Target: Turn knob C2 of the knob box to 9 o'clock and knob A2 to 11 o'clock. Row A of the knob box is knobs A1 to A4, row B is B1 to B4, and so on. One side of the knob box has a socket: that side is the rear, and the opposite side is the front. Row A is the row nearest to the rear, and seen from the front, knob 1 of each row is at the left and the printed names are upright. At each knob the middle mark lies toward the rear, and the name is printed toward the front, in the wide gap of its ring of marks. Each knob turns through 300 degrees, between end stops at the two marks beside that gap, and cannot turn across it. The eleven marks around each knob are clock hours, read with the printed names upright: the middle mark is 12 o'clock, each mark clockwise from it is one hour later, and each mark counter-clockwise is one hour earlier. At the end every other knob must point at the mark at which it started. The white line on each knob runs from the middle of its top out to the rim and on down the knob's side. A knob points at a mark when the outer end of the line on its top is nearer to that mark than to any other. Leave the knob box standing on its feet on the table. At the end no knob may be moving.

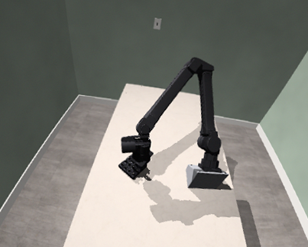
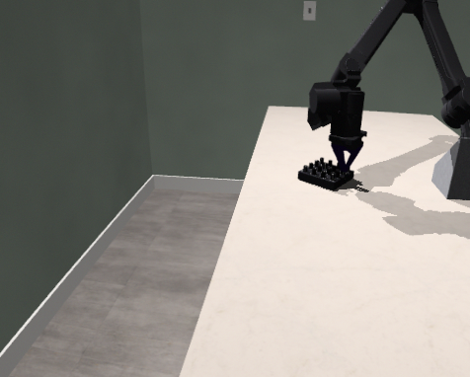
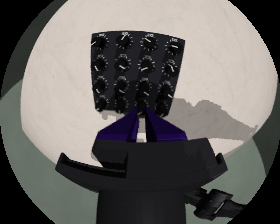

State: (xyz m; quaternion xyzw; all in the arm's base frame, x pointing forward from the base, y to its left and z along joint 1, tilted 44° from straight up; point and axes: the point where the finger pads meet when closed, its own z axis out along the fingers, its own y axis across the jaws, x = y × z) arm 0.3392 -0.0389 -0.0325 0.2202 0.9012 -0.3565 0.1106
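The black knob box (image 1: 127, 171) (image 2: 317, 181) (image 3: 111, 53) stands on the table, its rear toward the arm and at the bottom of the wrist view. My gripper (image 2: 346, 169) (image 3: 141, 109) points down at the rear row, its purple fingers nearly together around knob A2 (image 3: 141, 104). It appears shut on that knob, whose line is hidden or too dark to read. Knob C2 (image 3: 146, 65) stands free of the fingers, two rows farther toward the front; its white line slants toward the lower left in the wrist view.
Knob A1 (image 3: 162, 107) and knob A3 (image 3: 120, 104) stand close on either side of the fingers. Knob B2 (image 3: 144, 87) is just in front of them. The arm's grey base (image 1: 209, 180) (image 2: 441, 173) stands on the table (image 1: 161, 244) (image 2: 316, 296), away from the box.
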